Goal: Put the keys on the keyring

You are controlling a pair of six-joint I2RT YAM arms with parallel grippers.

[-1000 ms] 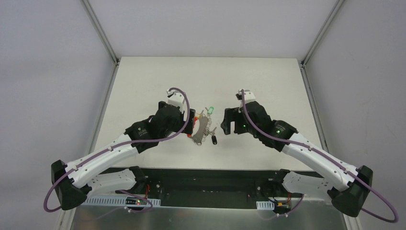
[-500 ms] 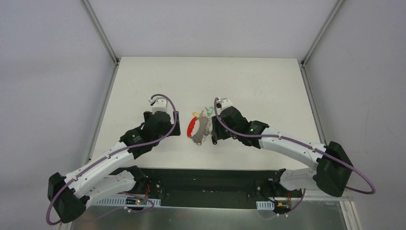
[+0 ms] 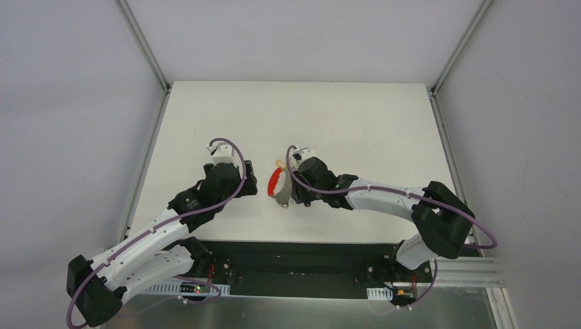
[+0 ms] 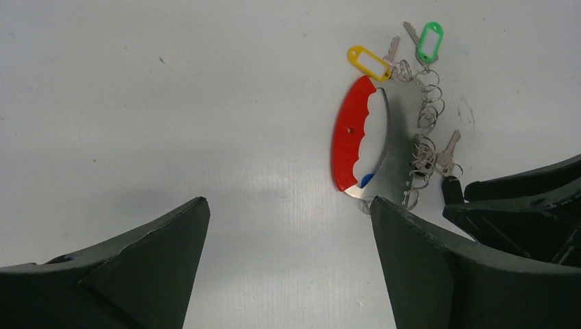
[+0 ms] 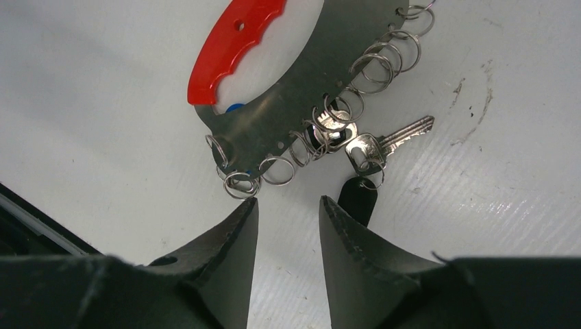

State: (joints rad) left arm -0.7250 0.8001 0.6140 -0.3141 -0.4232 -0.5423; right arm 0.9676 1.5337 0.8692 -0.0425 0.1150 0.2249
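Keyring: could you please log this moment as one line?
keyring flat on table | left gripper open, empty, beside it | right gripper narrowly open, empty, tips by black key tag

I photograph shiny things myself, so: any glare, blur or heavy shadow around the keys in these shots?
Top view: even soft light, faint shadows, the keyring tiny. Left wrist view: a pale sheen on the table, keyring crisp, the left claw a dark silhouette. Right wrist view: keys sharp, the right claw almost black, without detail.
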